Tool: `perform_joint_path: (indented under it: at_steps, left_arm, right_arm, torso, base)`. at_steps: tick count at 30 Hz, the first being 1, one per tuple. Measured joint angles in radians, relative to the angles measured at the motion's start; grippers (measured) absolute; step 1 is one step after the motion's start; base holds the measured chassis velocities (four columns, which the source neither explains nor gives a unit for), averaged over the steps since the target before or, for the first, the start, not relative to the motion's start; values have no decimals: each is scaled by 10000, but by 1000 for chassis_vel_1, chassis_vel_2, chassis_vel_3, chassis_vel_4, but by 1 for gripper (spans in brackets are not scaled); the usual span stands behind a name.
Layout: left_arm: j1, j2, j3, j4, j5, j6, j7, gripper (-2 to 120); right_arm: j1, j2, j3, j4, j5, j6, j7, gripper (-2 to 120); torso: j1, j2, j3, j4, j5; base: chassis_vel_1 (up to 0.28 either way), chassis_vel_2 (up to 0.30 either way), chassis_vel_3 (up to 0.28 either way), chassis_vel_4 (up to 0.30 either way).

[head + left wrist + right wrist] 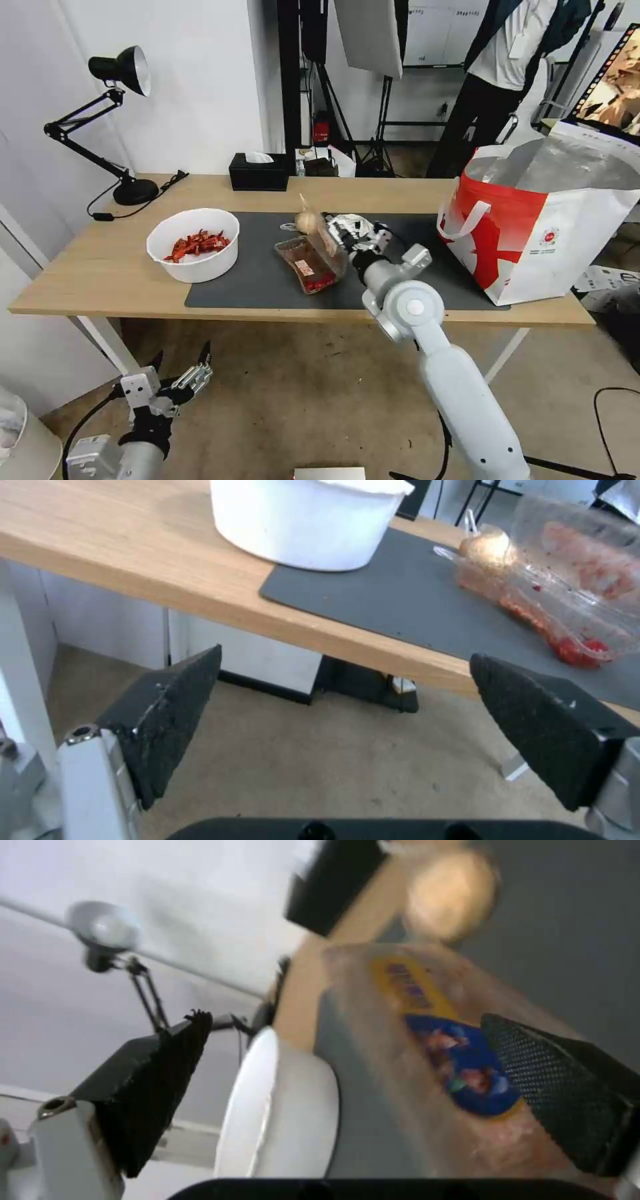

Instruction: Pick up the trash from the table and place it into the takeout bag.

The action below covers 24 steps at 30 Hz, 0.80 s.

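**Tray being approached, nothing yet seen in the bag**

The clear plastic tray (311, 264) with its red-pink leftovers lay on the dark grey mat (260, 280), near the middle of the tabletop and toward its front edge, its lid raised. Just behind it sat the small beige knotted bundle (306, 221), with crumpled white paper (353, 229) beside that. The white bowl of red scraps (193, 244) stood at the mat's left end, partly on bare wood. The takeout bag (540, 227) stood open at the right end of the table (87, 280), its foil lining in sight; no trash could be seen inside, though much of its interior lay below the rim. By this showing all four pieces were left to move.

The right gripper (347, 1080) was spread wide at the tray, one finger pad (567, 1090) against or just over the labelled plastic, the other well off to the far side. It was not clenched on anything. Whether the pad touched the tray could not be told, since the right wrist view was smeared and, from the head, the arm covered the contact. The left gripper (347, 725) hung parked below the table's front edge, fingers wide apart and empty.
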State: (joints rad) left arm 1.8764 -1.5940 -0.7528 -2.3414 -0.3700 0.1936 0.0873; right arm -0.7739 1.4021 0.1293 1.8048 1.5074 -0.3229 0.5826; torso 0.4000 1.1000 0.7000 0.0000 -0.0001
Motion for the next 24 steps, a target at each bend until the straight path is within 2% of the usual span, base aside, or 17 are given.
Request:
perform_joint_path:
  at_steps: [1, 3, 7, 12, 18, 24]
  left_arm:
    - [0, 0, 0, 0, 0, 0, 0, 100]
    - [3, 1, -20, 2, -7, -25, -2, 100]
    - [-2, 4, -4, 63, -7, -51, -3, 100]
    - [-46, 6, 51, 176, -5, -56, -4, 100]
    - [-100, 9, 83, 238, -4, -59, -3, 100]
    - [-96, 11, 73, 252, -37, -89, 9, 100]
  right_arm:
    - [0, 0, 0, 0, 0, 0, 0, 100]
    - [208, 180, 63, -228, 728, -225, 953, 100]
    - [241, 213, 144, -340, 1170, -451, 1707, 100]
    - [180, 184, 256, -385, 1376, -529, 1919, 100]
    - [223, 138, 304, -350, 1588, -498, 1830, 100]
    - [1135, -158, -91, -687, 1324, -563, 450, 100]
  torso:
    - [0, 0, 0, 0, 0]
    - [0, 0, 0, 3, 0]
    - [0, -1, 0, 0, 1]
    - [0, -1, -1, 0, 0]
    - [0, 0, -1, 0, 1]
    - [0, 1, -1, -1, 1]
  base:
    - [0, 0, 0, 0]
    - [0, 0, 0, 0]
    - [0, 0, 0, 0]
    - [0, 0, 0, 0]
    - [0, 0, 0, 0]
    - [0, 0, 0, 0]
